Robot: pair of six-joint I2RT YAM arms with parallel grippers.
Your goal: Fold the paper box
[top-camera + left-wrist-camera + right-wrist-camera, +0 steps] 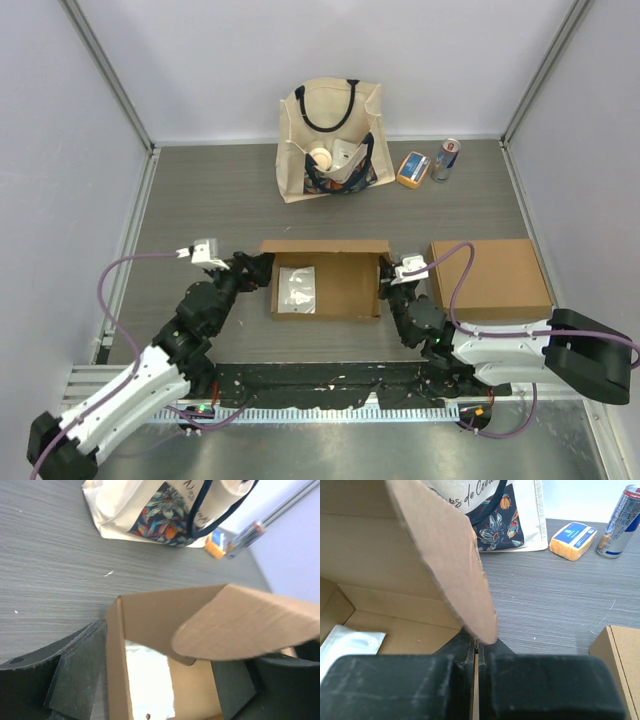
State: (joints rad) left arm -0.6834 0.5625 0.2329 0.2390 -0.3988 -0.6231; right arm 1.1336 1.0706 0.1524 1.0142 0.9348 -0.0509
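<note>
Brown cardboard paper box (325, 280): lies open-topped at the middle of the table (200, 190), between both arms; holds a white packet (296, 290) on its floor.
Left tool (258, 272): stands wide, fingers (75, 680) either side of the box's left wall, gripping nothing.
Right tool (385, 284): pinches the box's rounded right flap (450, 555), jaws nearly together.
Second cardboard box (490, 278): sits closed, just to the right.
Tote bag (330, 140), yellow block (412, 168), can (445, 158): stand near the far wall.

White-shelled left arm (130, 385) and right arm (500, 350), black joints (205, 310), purple cables (105, 290); fingers (395, 685) perhaps scuffed.
</note>
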